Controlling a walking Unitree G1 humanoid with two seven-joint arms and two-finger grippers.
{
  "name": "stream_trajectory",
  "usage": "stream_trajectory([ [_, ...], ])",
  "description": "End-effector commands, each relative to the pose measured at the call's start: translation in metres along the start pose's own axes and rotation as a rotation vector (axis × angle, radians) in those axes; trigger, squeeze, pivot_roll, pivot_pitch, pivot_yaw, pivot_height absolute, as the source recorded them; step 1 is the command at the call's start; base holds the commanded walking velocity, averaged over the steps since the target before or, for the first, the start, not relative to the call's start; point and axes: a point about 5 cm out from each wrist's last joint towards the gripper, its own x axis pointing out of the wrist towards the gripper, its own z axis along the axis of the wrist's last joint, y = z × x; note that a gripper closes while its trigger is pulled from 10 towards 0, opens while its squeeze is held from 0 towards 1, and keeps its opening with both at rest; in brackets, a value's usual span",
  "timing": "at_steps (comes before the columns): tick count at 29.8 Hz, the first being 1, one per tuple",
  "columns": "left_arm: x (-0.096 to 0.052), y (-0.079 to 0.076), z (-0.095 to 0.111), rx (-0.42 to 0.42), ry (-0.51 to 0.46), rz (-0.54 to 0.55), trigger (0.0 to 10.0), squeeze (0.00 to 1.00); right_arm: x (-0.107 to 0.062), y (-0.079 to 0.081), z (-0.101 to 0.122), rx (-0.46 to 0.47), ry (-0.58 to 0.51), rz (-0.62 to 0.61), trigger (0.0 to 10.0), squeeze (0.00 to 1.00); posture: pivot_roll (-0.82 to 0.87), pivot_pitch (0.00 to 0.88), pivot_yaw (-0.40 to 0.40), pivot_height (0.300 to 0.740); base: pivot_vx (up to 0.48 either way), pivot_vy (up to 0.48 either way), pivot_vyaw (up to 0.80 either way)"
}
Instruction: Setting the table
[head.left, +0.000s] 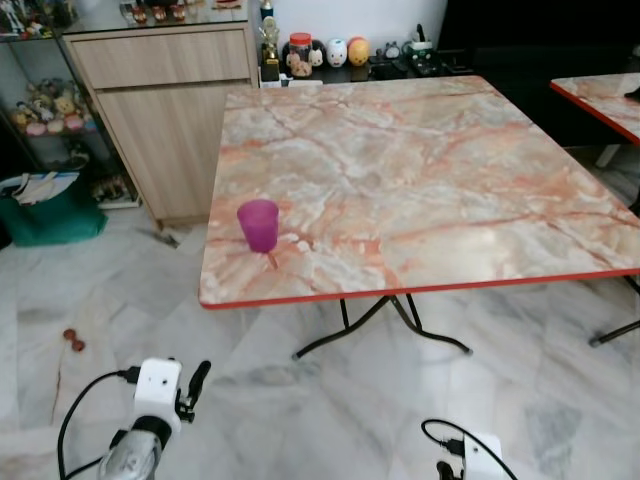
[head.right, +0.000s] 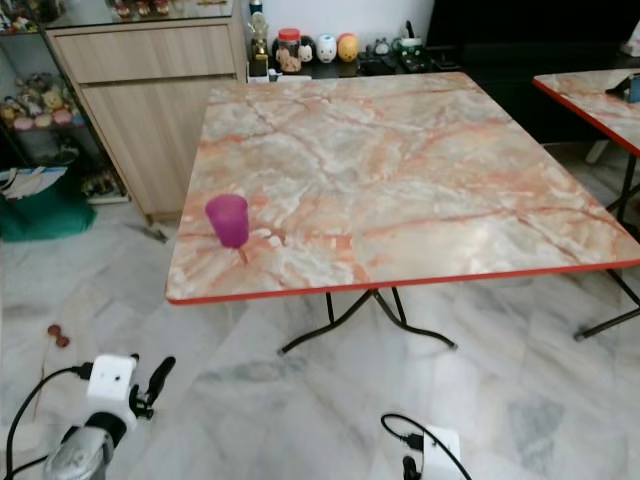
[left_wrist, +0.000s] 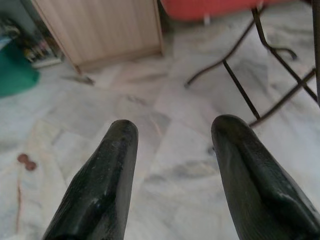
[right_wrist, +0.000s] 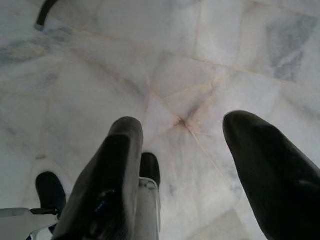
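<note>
- While I look down, a purple cup (head.left: 259, 223) stands near the front left corner of the marble surface (head.left: 430, 170).
- A wooden cabinet (head.left: 165, 110) stands beside it on the marble floor (head.left: 250, 390).
- My left pincer (left_wrist: 172, 145) and right pincer (right_wrist: 182, 150) hang spread, holding nothing.

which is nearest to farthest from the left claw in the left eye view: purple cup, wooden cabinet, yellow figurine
1. Purple cup, near the table's front left corner, closest to the left claw.
2. Wooden cabinet, beyond the table's left side.
3. Yellow figurine, on the far shelf behind the table.

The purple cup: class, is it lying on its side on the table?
No, the purple cup stands upright near the left front corner of the marble-patterned table.
</note>
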Motion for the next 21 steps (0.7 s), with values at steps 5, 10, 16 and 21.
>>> stream_trajectory([
  [5,0.016,0.011,0.052,-0.044,-0.165,0.109,10.0,0.00,0.000,-0.003,-0.001,-0.001,0.003,-0.007,10.0,0.00,0.06,0.000,-0.009,0.740,0.000,0.000,0.00],
  [10,0.033,0.002,0.090,-0.070,-0.263,0.086,10.0,0.00,0.000,-0.009,-0.001,0.001,0.005,-0.020,10.0,0.00,0.06,0.000,-0.015,0.740,0.000,0.000,0.00],
  [16,0.045,-0.019,0.121,-0.013,-0.334,-0.038,10.0,0.00,-0.001,-0.013,-0.003,0.006,0.017,-0.029,10.0,0.00,0.05,0.000,-0.014,0.740,0.000,0.000,0.00],
  [21,0.055,-0.029,0.138,-0.058,-0.347,-0.074,10.0,0.00,-0.002,-0.014,-0.008,0.009,0.032,-0.035,10.0,0.00,0.05,0.000,-0.012,0.740,0.000,0.000,0.00],
])
